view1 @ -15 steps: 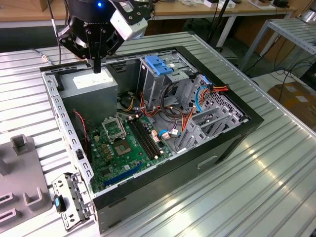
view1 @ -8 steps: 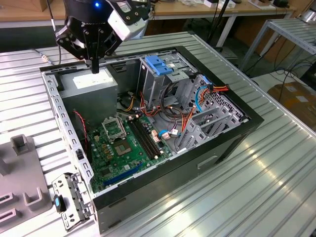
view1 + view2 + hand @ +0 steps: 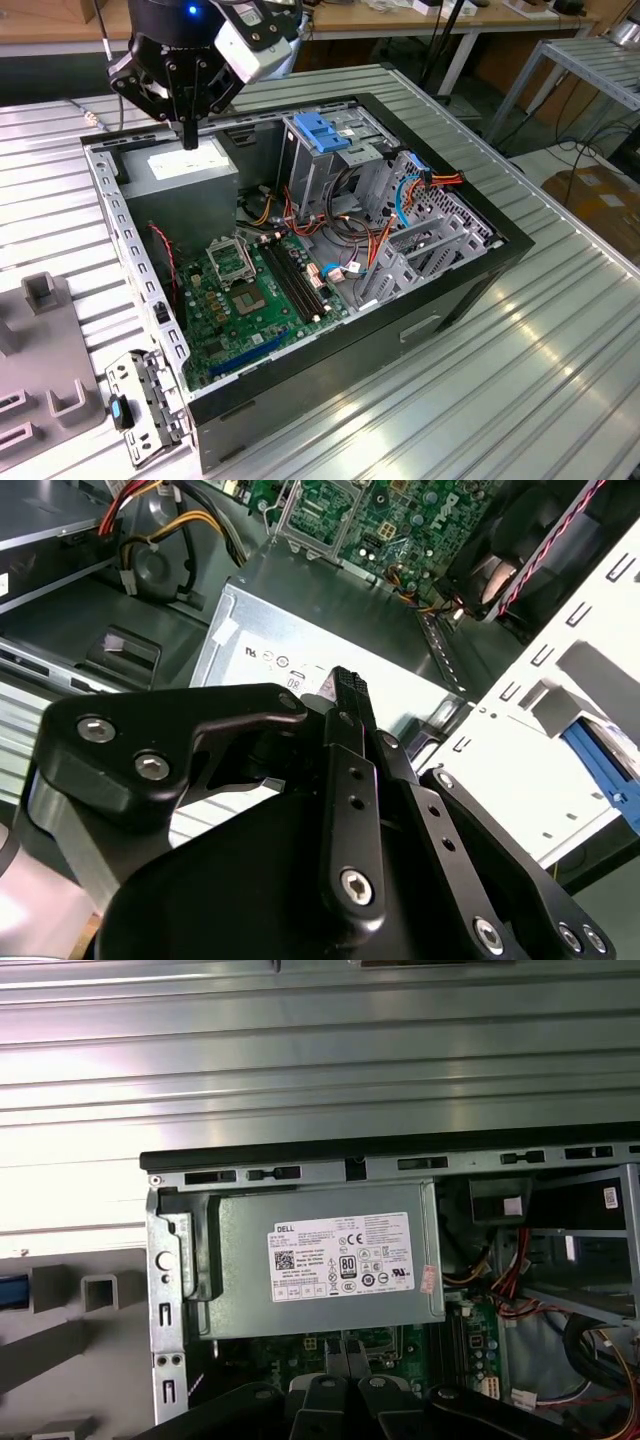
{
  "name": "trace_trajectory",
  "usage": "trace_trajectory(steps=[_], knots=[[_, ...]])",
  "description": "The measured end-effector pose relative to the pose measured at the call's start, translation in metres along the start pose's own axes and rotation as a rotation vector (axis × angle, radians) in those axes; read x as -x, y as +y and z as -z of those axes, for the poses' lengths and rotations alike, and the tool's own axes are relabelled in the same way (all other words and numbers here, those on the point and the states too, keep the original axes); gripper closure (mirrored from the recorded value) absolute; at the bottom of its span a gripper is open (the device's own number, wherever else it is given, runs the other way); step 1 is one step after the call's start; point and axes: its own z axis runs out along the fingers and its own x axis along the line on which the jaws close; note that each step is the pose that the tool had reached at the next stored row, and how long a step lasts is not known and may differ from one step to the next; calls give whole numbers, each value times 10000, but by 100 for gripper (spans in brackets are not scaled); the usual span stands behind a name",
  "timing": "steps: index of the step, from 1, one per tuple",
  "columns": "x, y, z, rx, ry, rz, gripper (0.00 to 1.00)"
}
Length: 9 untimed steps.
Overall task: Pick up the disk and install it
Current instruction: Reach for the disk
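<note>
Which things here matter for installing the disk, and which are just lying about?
Job:
- disk
- gripper, fingers shut, above the power supply
- drive cage, probably where the disk goes

Lying about:
- power supply
- motherboard
- bracket on the table
- cables

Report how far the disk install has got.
Nothing looks done. The black gripper, fingers shut and empty, hangs over the grey metal power supply box. A blue-railed grey piece, likely the disk, lies outside the open black computer case. Pickup and installation remain.
</note>
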Motion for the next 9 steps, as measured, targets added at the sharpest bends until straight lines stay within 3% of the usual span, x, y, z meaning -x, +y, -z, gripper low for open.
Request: trace_trajectory(steps=[9], knots=[[-34, -3, 0, 0, 4, 0, 89]])
